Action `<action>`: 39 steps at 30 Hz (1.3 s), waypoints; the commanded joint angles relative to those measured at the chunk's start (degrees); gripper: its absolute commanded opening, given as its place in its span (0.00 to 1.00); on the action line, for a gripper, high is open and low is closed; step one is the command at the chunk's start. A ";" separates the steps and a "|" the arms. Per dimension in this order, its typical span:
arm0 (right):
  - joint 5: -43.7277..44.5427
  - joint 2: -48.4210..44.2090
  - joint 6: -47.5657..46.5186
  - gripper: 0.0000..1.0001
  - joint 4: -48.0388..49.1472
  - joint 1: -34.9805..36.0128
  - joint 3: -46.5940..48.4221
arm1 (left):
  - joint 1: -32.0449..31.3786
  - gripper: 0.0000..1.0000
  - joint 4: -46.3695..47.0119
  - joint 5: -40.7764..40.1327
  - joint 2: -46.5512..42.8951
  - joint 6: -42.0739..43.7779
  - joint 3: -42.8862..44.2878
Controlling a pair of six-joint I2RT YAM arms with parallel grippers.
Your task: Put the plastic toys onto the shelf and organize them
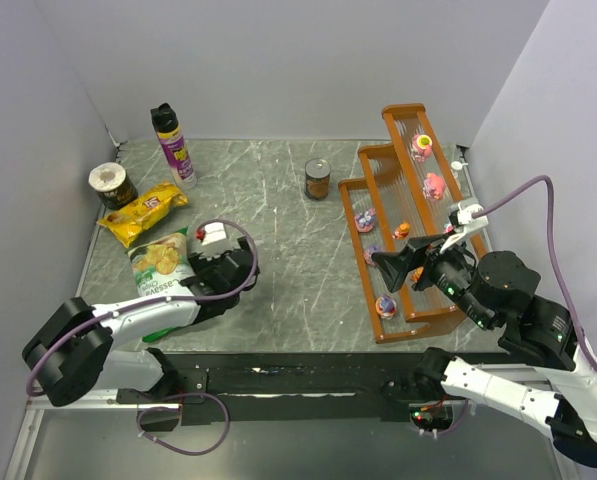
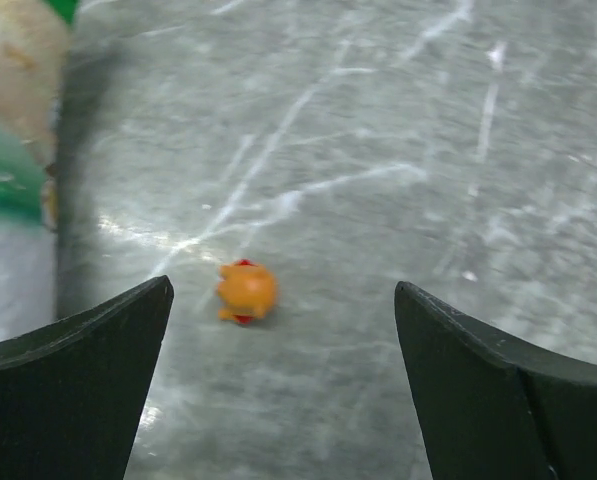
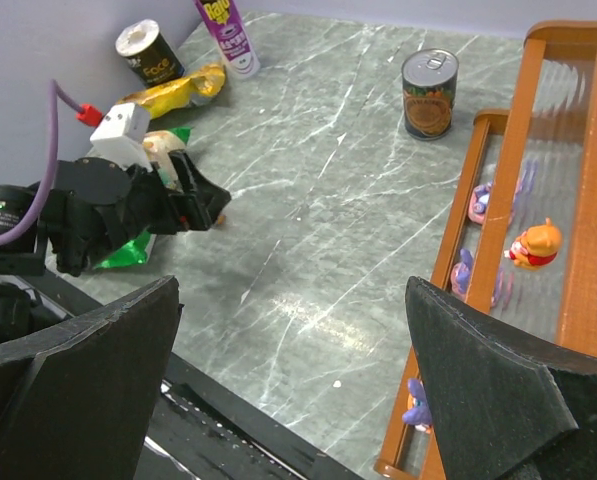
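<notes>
Plastic toys [image 1: 434, 185]: seven on shelf [image 1: 403, 108], three on lowest tier, two on middle, two on top. Eighth, orange toy [image 2: 246, 291], lies on desk [image 1: 278, 230] near 8 o'clock, between left gripper [image 2: 283, 290] fingers, untouched. Left gripper spread wide, empty. Right gripper [image 3: 293, 288] spread wide, empty, above shelf at desk's 3 o'clock.

Two snack bags [image 1: 143, 212] at 9 o'clock. One tin can [image 1: 318, 179] at 1, one spray can [image 1: 174, 145] at 11, one black canister [image 1: 113, 185] at 10.

Desk grey, marbled. Pale walls [image 1: 278, 60] on three sides.
</notes>
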 commanded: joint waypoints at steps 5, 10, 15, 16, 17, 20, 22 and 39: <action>-0.76 1.16 -0.52 1.00 2.95 0.09 -0.24 | 9.45 0.82 1.95 7.36 -4.39 -5.51 -4.78; -0.85 1.25 -0.69 1.00 3.04 0.09 -0.24 | 14.28 0.52 4.59 10.00 -4.31 -6.66 -6.97; -0.85 1.34 -0.78 1.00 3.03 0.09 -0.24 | 16.57 0.25 6.44 11.32 -0.71 -7.01 -7.24; -0.85 1.34 -0.78 1.00 2.95 0.09 -0.24 | 17.10 0.17 6.52 11.75 0.69 -7.10 -6.98; -0.85 1.34 -0.78 1.00 2.86 0.01 -0.33 | 17.19 0.13 6.79 12.63 1.40 -6.93 -6.89; -0.68 1.25 -0.69 1.00 2.77 0.09 -0.24 | 17.28 0.03 6.61 14.13 2.64 -7.88 -6.62; -0.59 1.17 -0.69 1.00 2.68 0.09 -0.33 | 17.28 0.01 7.66 15.79 2.46 -8.33 -7.32; -0.94 0.90 -0.34 1.00 3.74 0.00 -1.56 | 17.19 0.01 16.54 27.22 -2.46 -6.75 -14.54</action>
